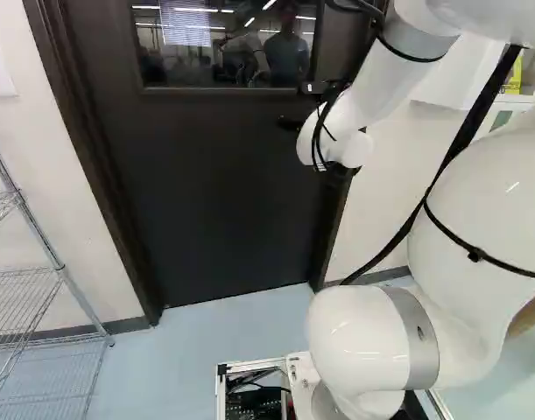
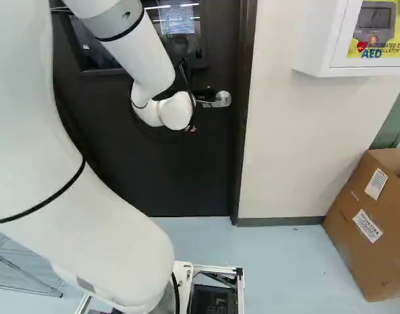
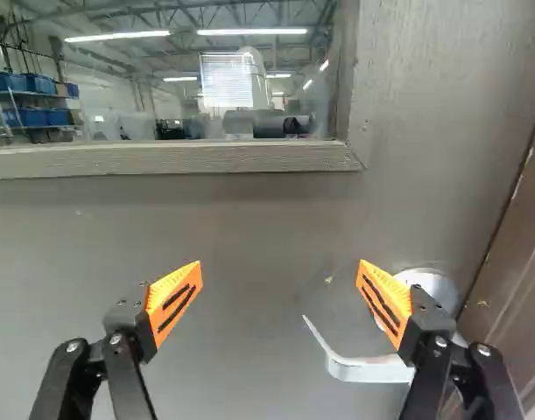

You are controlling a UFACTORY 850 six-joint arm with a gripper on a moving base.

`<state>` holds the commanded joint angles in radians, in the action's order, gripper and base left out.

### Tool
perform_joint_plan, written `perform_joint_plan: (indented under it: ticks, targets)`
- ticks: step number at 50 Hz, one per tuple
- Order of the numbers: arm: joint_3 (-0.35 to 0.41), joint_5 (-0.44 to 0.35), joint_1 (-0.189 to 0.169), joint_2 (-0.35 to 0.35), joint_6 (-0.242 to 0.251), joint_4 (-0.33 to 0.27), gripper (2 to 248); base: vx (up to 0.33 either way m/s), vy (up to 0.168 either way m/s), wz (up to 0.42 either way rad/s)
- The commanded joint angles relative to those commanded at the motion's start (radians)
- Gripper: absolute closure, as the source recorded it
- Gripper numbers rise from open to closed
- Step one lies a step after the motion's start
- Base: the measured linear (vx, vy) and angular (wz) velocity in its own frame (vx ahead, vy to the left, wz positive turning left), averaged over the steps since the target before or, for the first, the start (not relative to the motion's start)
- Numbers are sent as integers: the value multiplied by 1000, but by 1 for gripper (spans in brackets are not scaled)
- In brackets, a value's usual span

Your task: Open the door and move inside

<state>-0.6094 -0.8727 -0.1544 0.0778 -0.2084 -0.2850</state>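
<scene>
Door [image 1: 214,184], closed, ahead of the gripper [image 1: 290,123]. In the right base view, silver lever handle [image 2: 221,99] just beside the white arm [image 2: 147,59]; in the left base view, hidden behind it. Only in the wrist view, orange-padded fingers [image 3: 176,302] spread wide, lever tip visible between. At far left of the left base view, wire shelving [image 1: 59,265]; at far right of the right, cardboard box [image 2: 366,229].

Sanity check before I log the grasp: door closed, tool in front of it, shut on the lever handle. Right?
Not quite: the tool is open. The wrist view shows its orange pads wide apart, not gripping the lever handle. The rest holds: door closed, tool in front of it.
</scene>
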Motion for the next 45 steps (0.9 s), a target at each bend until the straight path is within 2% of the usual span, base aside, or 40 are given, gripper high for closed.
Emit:
perform_joint_plan:
  ticks: [45]
  targets:
    - [28, 0, 0, -63, -1, 23, 3, 0, 0, 0]
